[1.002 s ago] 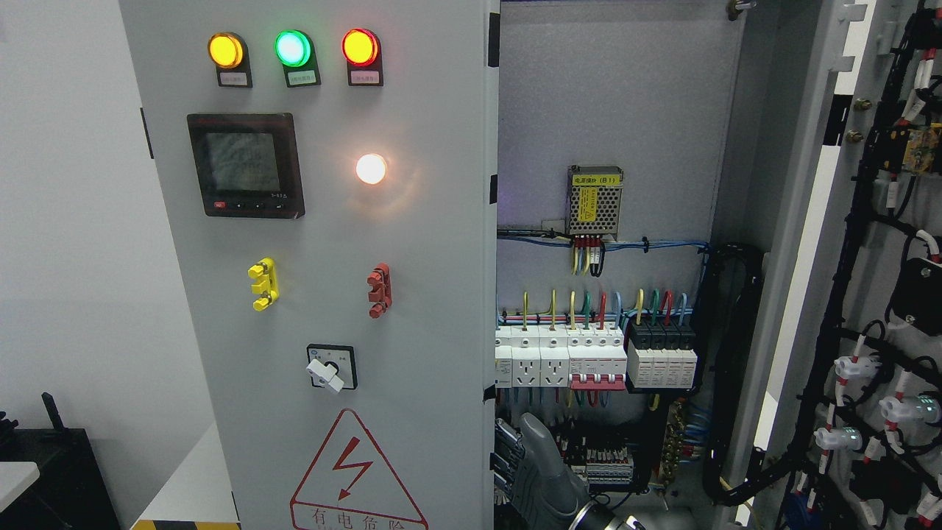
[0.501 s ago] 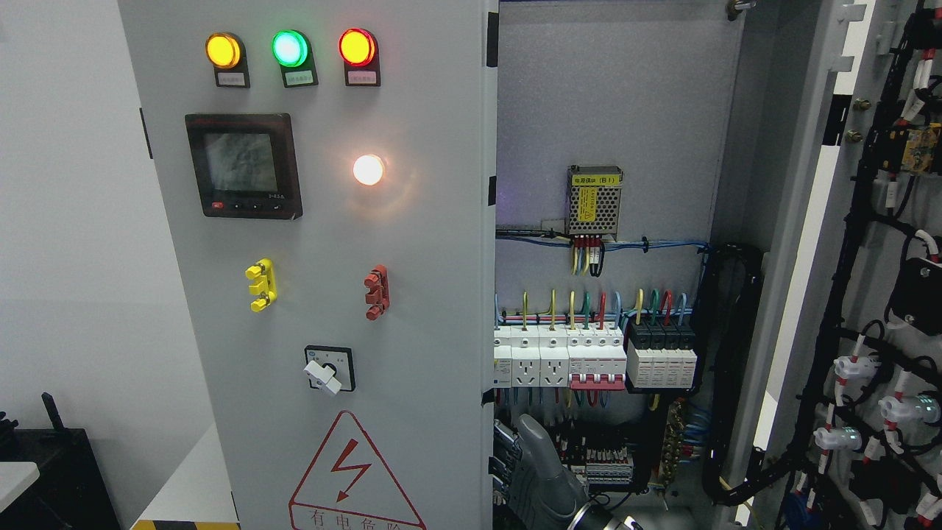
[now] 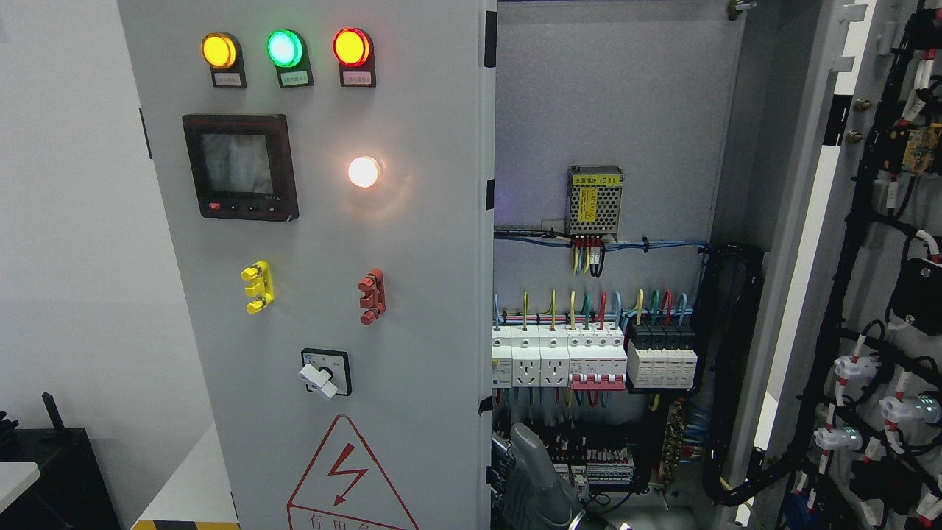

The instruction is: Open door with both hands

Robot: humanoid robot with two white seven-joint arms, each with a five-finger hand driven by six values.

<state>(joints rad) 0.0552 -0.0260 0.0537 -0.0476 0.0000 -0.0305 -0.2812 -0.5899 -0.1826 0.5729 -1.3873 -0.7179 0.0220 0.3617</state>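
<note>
1. Head view showed one hand (image 3: 533,478) at the lower middle of the frame, its arm's side unclear, pressed behind the free edge of the left door (image 3: 331,294), probably to swing it outward.
2. Whether its fingers were spread or curled could not be told.
3. Right door (image 3: 876,294) stood wide open at the frame's right, wiring exposed.
4. Between them the breakers (image 3: 592,361) showed; a pale wall (image 3: 66,221) lay at left.

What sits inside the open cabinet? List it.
Inside the cabinet: a mesh power supply, a breaker row, coloured wires and terminal blocks. The left door and a hand cover the rest.
</note>
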